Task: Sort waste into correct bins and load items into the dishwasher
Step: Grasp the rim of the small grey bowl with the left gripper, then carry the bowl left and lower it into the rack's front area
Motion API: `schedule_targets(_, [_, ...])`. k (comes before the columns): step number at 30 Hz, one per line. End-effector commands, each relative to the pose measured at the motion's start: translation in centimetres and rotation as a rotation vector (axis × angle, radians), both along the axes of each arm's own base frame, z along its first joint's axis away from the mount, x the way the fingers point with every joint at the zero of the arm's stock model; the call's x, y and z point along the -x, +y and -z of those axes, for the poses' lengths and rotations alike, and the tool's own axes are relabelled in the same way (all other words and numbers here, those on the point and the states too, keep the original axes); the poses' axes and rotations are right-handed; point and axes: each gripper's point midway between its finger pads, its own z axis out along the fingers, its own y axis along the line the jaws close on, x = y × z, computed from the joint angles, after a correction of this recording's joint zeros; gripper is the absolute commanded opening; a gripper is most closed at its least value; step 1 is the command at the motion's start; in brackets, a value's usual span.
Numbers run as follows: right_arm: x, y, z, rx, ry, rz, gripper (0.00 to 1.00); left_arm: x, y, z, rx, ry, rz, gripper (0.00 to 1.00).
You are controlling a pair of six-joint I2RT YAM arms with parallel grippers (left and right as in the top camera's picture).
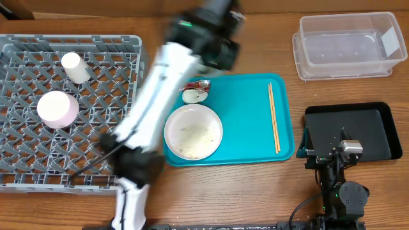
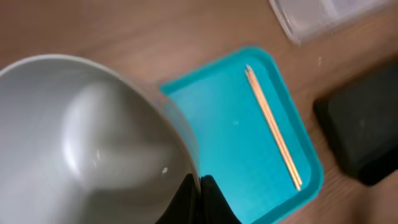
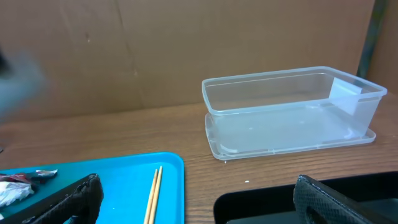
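My left gripper (image 2: 199,198) is shut on the rim of the grey-green bowl (image 2: 81,143), held above the teal tray (image 2: 230,137). In the overhead view the gripper (image 1: 217,48) is blurred and hides the bowl. The large white plate (image 1: 193,132) with rice grains, the red wrapper (image 1: 199,84), the white scrap (image 1: 191,96) and the chopsticks (image 1: 273,118) lie on the teal tray. The white cup (image 1: 75,67) and the small round dish (image 1: 57,108) sit in the grey dish rack (image 1: 25,160). My right gripper (image 3: 199,205) is open and empty over the black tray (image 1: 377,137).
The clear tub (image 1: 348,45) stands at the back right, behind the black tray. The left arm stretches from the front edge diagonally across the rack's right side. A cardboard wall closes the back of the table.
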Motion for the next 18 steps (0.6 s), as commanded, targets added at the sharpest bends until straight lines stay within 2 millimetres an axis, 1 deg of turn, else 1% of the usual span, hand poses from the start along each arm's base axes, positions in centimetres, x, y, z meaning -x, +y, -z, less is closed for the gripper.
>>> schedule_targets(1, [0.0,-0.2,0.1,0.004,-0.008,0.011,0.99,1.3,10.4,-9.7,0.084,-0.095,-0.237,0.04])
schedule_targets(4, [0.0,-0.2,0.1,0.004,-0.008,0.011,1.0,3.6,17.4,-10.4,0.046,-0.022,-0.384,0.04])
schedule_targets(5, [0.0,-0.2,0.1,0.004,-0.008,0.011,1.0,4.5,19.3,-10.4,0.036,0.01,-0.428,0.04])
schedule_targets(7, [0.0,-0.2,0.1,0.004,-0.008,0.011,1.0,5.1,22.3,-10.9,0.058,0.008,-0.476,0.04])
schedule_targets(10, [0.0,-0.2,0.1,0.004,-0.008,0.011,1.0,6.1,25.8,-11.0,0.138,0.041,-0.561,0.04])
schedule_targets(13, [0.0,-0.2,0.1,0.004,-0.008,0.011,1.0,6.9,27.9,-10.7,0.303,0.091,-0.546,0.04])
schedule_targets(16, [0.0,-0.2,0.1,0.004,-0.008,0.011,1.0,7.3,30.3,-9.5,0.456,0.146,-0.584,0.04])
schedule_targets(18, [0.0,-0.2,0.1,0.004,-0.008,0.011,1.0,7.1,31.9,-9.2,0.581,0.14,-0.594,0.04])
